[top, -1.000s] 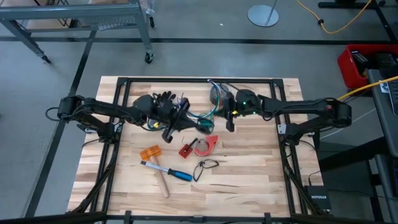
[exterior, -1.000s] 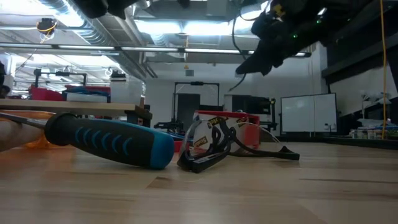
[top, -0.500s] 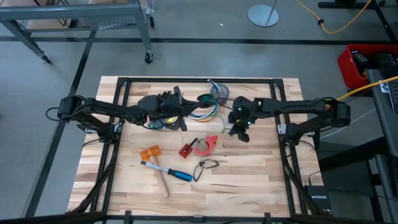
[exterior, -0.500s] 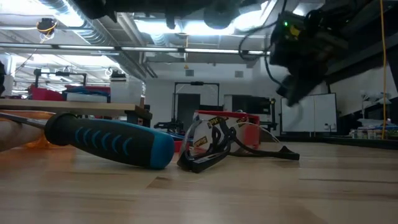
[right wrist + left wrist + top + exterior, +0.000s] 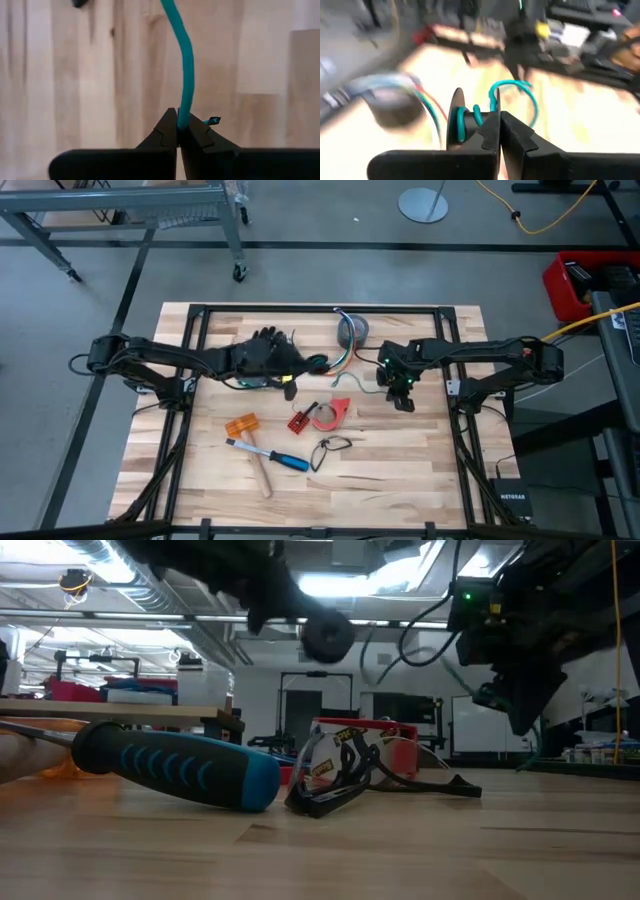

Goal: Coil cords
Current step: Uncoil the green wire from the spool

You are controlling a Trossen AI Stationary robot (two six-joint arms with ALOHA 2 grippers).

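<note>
Right gripper (image 5: 178, 131) clenched on teal cord (image 5: 186, 65) end, mid-table right, likely to keep strand taut; left gripper (image 5: 499, 131) clamped on black spool (image 5: 456, 120) wound with teal turns, near glove (image 5: 265, 350); remaining cords (image 5: 335, 358) between arms.

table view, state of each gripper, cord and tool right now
left gripper: shut on rim of black spool
right gripper: shut on green wire
green wire: wound on the spool and held in right gripper, off the table
tape roll: lying on the table
screwdriver: lying flat, untouched
black-framed glasses: loose on the table
</note>
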